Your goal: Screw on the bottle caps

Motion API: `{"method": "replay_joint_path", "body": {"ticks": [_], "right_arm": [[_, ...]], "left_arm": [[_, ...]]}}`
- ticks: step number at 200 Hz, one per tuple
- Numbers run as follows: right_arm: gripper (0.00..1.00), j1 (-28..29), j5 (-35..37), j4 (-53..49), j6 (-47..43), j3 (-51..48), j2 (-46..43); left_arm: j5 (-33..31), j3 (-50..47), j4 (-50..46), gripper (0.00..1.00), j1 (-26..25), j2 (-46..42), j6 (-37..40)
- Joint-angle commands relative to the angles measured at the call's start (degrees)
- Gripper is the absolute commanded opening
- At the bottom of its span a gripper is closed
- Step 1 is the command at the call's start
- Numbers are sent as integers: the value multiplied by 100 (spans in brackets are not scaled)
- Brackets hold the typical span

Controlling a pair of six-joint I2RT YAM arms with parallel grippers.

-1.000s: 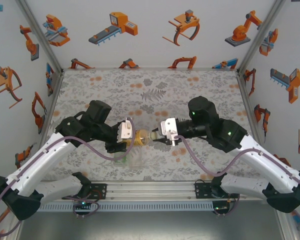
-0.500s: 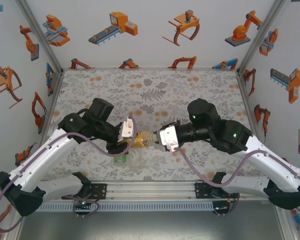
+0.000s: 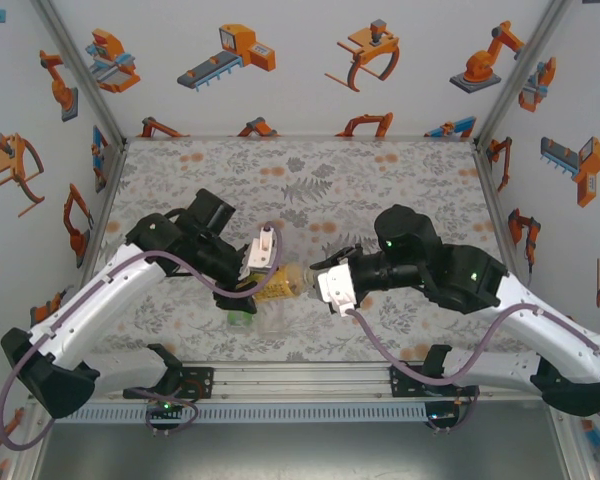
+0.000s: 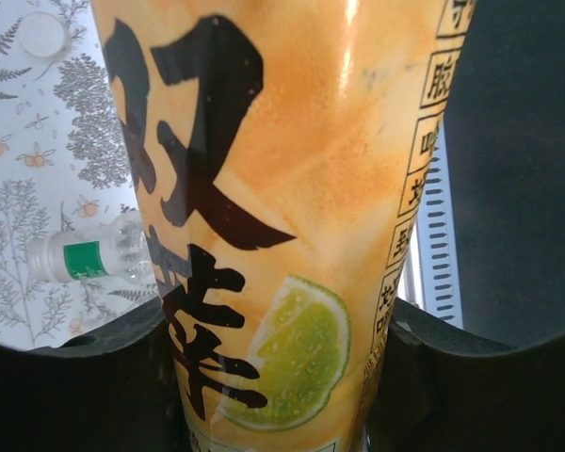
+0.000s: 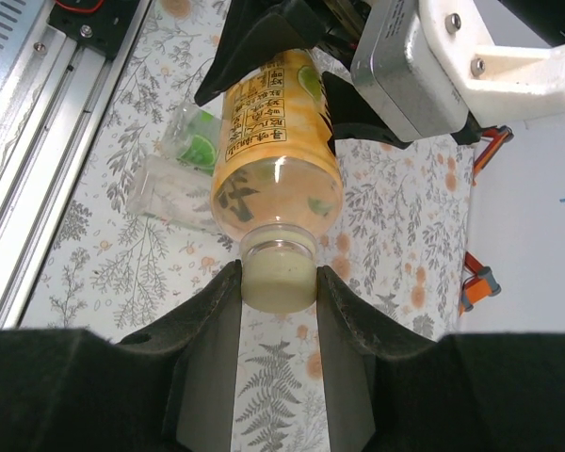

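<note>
Clamping the amber bottle (image 4: 282, 235), the left jaws brace it while the right jaws pinch its yellowish cap (image 5: 279, 276); any tilt between them could cross-thread it.

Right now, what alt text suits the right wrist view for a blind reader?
The right tool grips the yellowish cap on the neck of an amber bottle, whose body the left tool holds. Beside it, a clear bottle and a green-labelled bottle sit on the floral table.
</note>
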Motion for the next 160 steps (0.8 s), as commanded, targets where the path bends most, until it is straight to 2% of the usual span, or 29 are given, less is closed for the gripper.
{"method": "replay_joint_path", "body": {"ticks": [1,60,107,160], "right_arm": [[0,216,-93,-12,-158,161,51],[0,284,-98,-69,-278,171,32],[0,316,-181,-159,-298,248,114],[0,314,-317,-608,1086,576,471]], "left_arm": [[571,208,137,0,17,82,-53],[792,495,-473,0,32,331,143],[964,584,-599,0,48,496,157],[245,415,-53,0,38,285,181]]}}
